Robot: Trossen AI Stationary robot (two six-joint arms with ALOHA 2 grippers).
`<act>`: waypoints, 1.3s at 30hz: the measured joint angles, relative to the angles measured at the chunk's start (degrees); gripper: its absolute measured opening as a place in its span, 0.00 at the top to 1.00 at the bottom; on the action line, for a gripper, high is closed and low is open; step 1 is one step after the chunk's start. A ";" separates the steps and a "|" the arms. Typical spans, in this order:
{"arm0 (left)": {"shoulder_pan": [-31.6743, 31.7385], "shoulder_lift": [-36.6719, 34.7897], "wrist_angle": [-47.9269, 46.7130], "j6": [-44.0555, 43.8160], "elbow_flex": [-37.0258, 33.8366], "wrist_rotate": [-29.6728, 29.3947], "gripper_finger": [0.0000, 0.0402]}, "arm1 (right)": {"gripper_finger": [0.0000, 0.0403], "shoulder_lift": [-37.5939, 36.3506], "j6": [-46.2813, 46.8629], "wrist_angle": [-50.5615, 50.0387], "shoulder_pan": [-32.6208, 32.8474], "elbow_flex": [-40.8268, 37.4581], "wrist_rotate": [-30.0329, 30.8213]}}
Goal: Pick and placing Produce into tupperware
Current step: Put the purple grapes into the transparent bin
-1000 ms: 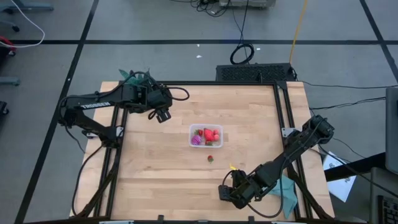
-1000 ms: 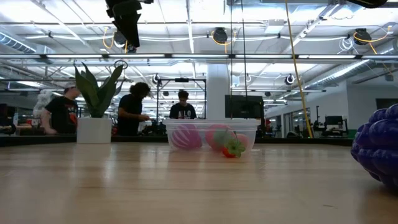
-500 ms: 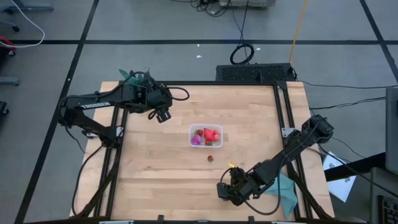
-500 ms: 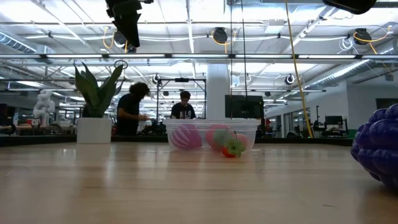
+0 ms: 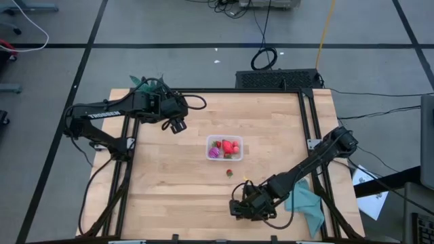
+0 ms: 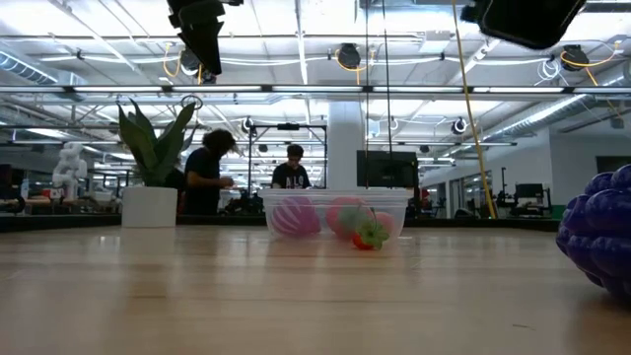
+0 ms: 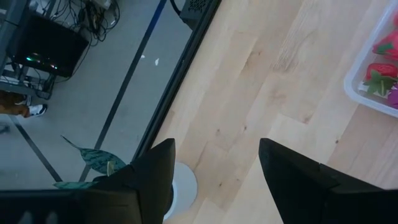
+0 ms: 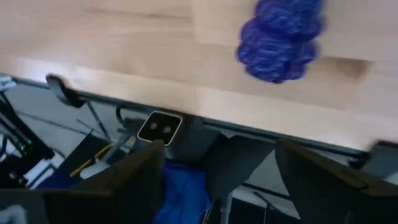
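Note:
The clear tupperware [image 5: 224, 148] stands mid-table with a magenta ball [image 6: 294, 217] and red pieces [image 5: 231, 146] inside. One small strawberry [image 5: 229, 173] lies on the wood just in front of it. A dark purple cluster [image 8: 280, 37] rests on the table close to the near edge; it also shows in the low view [image 6: 597, 235]. My right gripper [image 8: 221, 180] hovers open above that near edge, short of the cluster, with nothing between its fingers. Raised over the far left of the table, my left gripper [image 7: 214, 177] is open and empty.
A potted plant [image 5: 149, 85] in a white pot [image 7: 181, 186] stands at the far left corner. A teal cloth [image 5: 306, 203] lies on the table's right near side. The black frame rail [image 8: 205, 134] runs along the near edge. People stand in the room behind.
My right gripper has gone toward the table's left along the near edge and sunk a little. The produce and the tupperware lie as before.

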 joint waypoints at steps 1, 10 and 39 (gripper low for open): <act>-0.01 0.02 -0.03 0.00 0.00 0.02 0.40 | 0.25 0.79 -0.37 0.73 -0.01 0.00 -0.07; -0.04 0.02 -0.11 0.02 0.00 0.09 0.40 | 0.25 4.87 -3.96 6.83 -0.83 -0.04 -8.82; -0.02 0.02 -0.24 0.04 0.00 0.54 0.40 | 0.25 4.72 -13.11 -4.98 -4.43 -0.05 -8.54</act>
